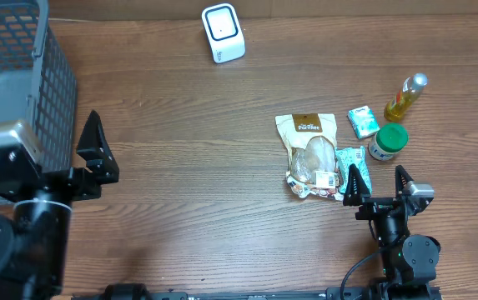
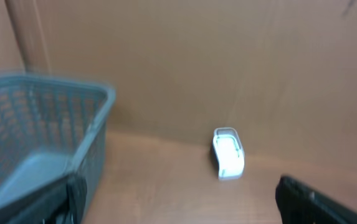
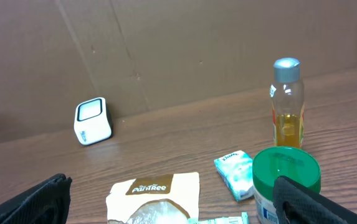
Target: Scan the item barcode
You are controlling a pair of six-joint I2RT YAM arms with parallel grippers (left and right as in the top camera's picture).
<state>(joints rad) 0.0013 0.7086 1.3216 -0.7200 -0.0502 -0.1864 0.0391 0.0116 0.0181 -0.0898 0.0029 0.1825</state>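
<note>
A small white barcode scanner [image 1: 223, 33] stands at the table's far edge, also seen in the left wrist view [image 2: 228, 153] and the right wrist view [image 3: 93, 121]. The items lie at the right: a cream PariTree snack bag [image 1: 309, 148], a teal packet [image 1: 354, 162], a tissue pack [image 1: 362, 121], a green-lidded jar [image 1: 388, 140] and a bottle of yellow oil [image 1: 407, 97]. My right gripper [image 1: 378, 185] hovers open just in front of the bag [image 3: 156, 193] and the jar [image 3: 286, 171], holding nothing. My left gripper [image 2: 178, 202] stands open and empty at the left, beside the basket.
A grey mesh basket [image 1: 51, 75] fills the far left corner, close to my left finger [image 1: 97, 154]. Bare wooden table [image 1: 197, 167] stretches between the two arms. A brown cardboard wall [image 3: 197, 43] backs the table.
</note>
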